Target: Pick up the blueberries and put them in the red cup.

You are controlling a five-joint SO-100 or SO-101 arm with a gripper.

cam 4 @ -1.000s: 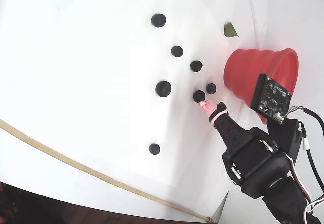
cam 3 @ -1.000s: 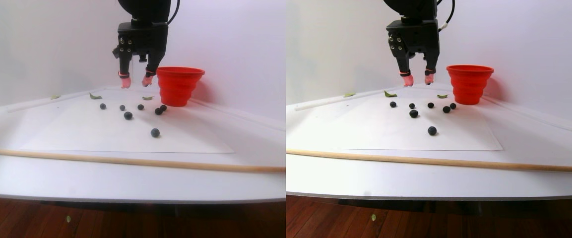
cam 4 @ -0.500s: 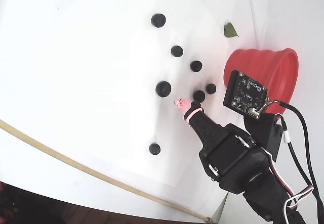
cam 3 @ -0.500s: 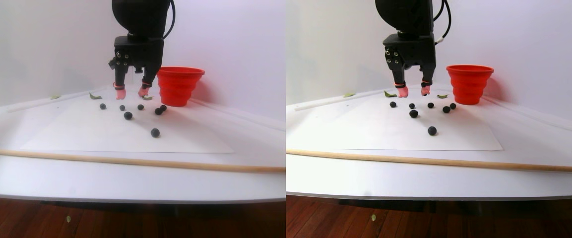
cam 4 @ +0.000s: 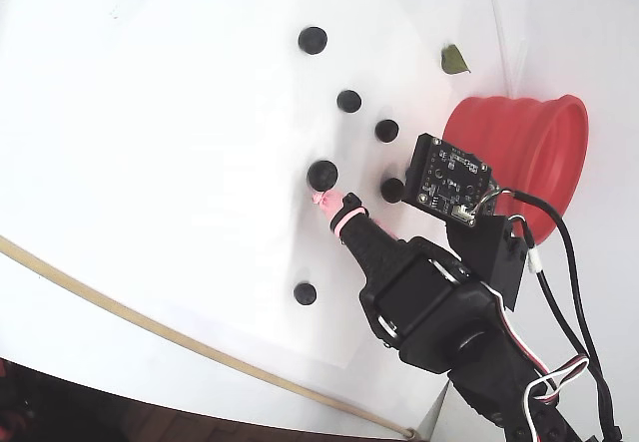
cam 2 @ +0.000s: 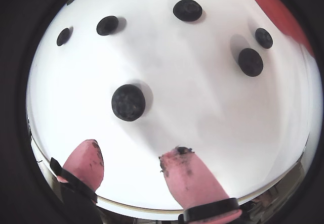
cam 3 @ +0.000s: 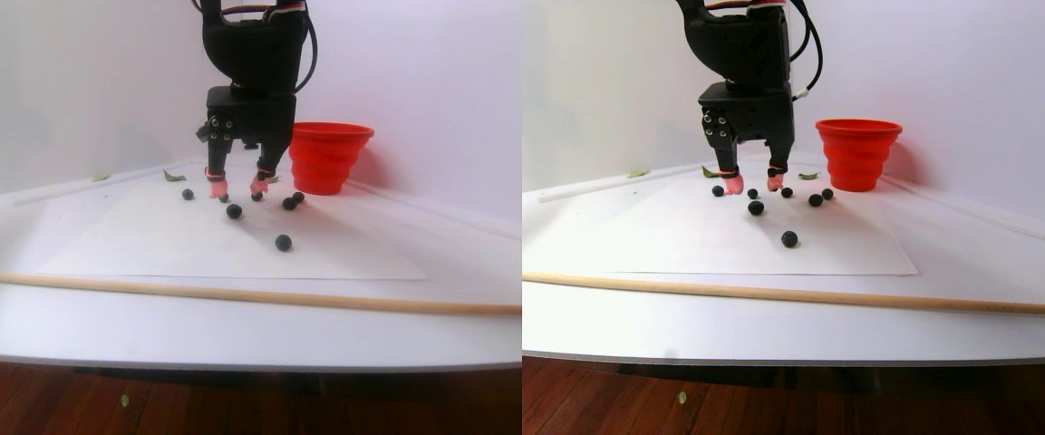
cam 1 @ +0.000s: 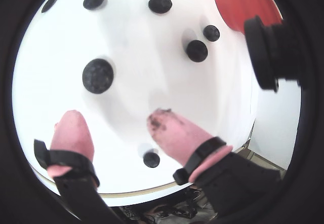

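Observation:
Several blueberries lie loose on the white sheet. The largest blueberry (cam 1: 97, 76) is just ahead of my fingertips and a little left of the gap; it also shows in another wrist view (cam 2: 128, 102) and in the fixed view (cam 4: 321, 174). A small blueberry (cam 1: 151, 159) lies beside the right finger, near the sheet's edge. Others (cam 1: 196, 50) lie farther ahead, toward the red cup (cam 1: 243, 4), which stands upright beyond them (cam 4: 519, 153) (cam 3: 330, 154). My gripper (cam 1: 115, 120) (cam 2: 134, 155) (cam 3: 237, 188) is open and empty, its pink pads low over the sheet.
A thin wooden stick (cam 3: 214, 292) (cam 4: 150, 322) lies across the table in front of the sheet. Green leaf scraps (cam 4: 454, 59) (cam 3: 173, 176) lie near the back wall. A black camera module (cam 1: 268, 52) juts in at the right of a wrist view.

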